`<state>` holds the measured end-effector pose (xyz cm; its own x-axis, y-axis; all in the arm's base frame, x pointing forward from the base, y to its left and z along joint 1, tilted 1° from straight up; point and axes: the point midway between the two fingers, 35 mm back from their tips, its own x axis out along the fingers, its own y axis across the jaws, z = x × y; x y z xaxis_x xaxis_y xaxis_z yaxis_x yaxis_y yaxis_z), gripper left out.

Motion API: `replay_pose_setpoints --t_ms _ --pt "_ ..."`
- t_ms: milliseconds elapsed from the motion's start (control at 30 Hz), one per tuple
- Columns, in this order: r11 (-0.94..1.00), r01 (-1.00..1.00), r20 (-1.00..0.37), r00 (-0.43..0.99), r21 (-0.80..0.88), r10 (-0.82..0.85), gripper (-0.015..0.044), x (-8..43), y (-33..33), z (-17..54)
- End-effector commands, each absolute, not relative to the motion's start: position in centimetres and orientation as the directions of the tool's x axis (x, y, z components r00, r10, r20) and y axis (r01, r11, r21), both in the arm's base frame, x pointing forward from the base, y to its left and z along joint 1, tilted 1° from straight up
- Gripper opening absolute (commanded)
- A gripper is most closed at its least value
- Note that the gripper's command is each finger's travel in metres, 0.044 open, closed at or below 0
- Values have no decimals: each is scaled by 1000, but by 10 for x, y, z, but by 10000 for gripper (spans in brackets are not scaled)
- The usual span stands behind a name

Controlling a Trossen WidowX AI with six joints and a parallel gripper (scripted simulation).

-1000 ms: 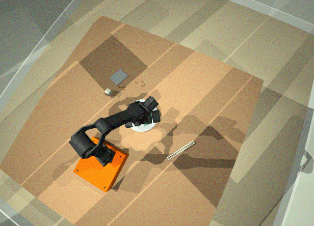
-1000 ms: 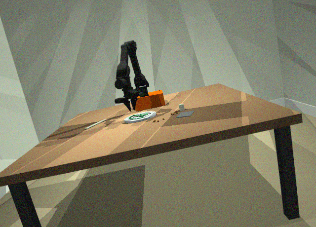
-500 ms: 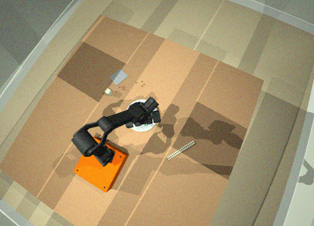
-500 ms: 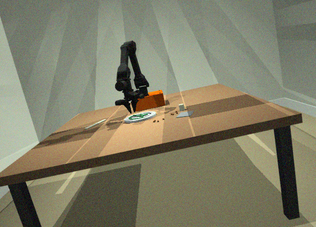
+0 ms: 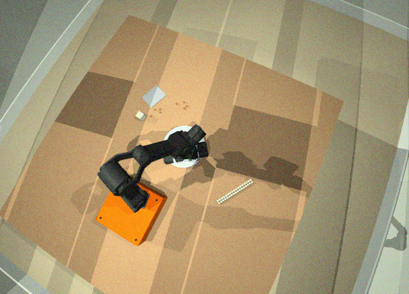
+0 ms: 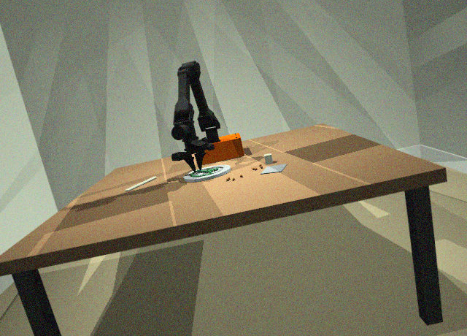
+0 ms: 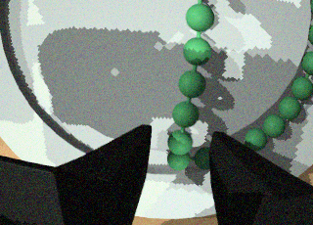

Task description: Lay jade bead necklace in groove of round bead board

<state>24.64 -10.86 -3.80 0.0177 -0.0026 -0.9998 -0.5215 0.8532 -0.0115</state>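
While Our End Effector Straddles the Jade Beads, One Strand Cuts Across the Board

As we look from the wrist, the end effector (image 5: pixel 185 154) (image 6: pixel 197 170) (image 7: pixel 182 139) stands partly spread, with a few beads of the jade necklace (image 6: pixel 209 171) (image 7: pixel 192 83) between its fingertips and a visible gap on either side of them. We see it low over the round bead board (image 5: pixel 183 164) (image 6: pixel 195 179) (image 7: pixel 166 201), where the necklace lies.

One strand runs down from 12 o'clock in the wrist view toward the fingertips, across the middle part of the board and inside the ring of the groove (image 7: pixel 29 95). Another stretch curves along the ring's side from 3 o'clock to 5 o'clock, its lower end passing behind a fingertip.

From above, the black arm (image 5: pixel 154 151) (image 6: pixel 183 94) hides much of the board from us. Measured from the board in that view, its orange base (image 5: pixel 138 232) (image 6: pixel 236 147) sits at 7 o'clock on the wooden counter (image 5: pixel 257 82) (image 6: pixel 286 191). We find a pale double-row beaded strip (image 5: pixel 234 192) (image 6: pixel 141 183) between 4 and 5 o'clock, a small pale block (image 5: pixel 140 115) (image 6: pixel 268 158) at 10, and a grey piece (image 5: pixel 153 96) (image 6: pixel 274 169) at 11, with tiny brown beads (image 5: pixel 160 112) (image 6: pixel 233 179) scattered between 10 and 12.
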Motion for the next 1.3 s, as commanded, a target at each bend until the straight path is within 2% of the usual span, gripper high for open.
replay_pose_setpoints --t_ms 0,100,1267 --pt "853 -521 -1000 18 -12 -3 67 247 -109 -38" --pt "853 -521 -1000 18 -12 -3 0 247 -109 -38" --pt "853 -521 -1000 18 -12 -3 0 247 -109 -38"
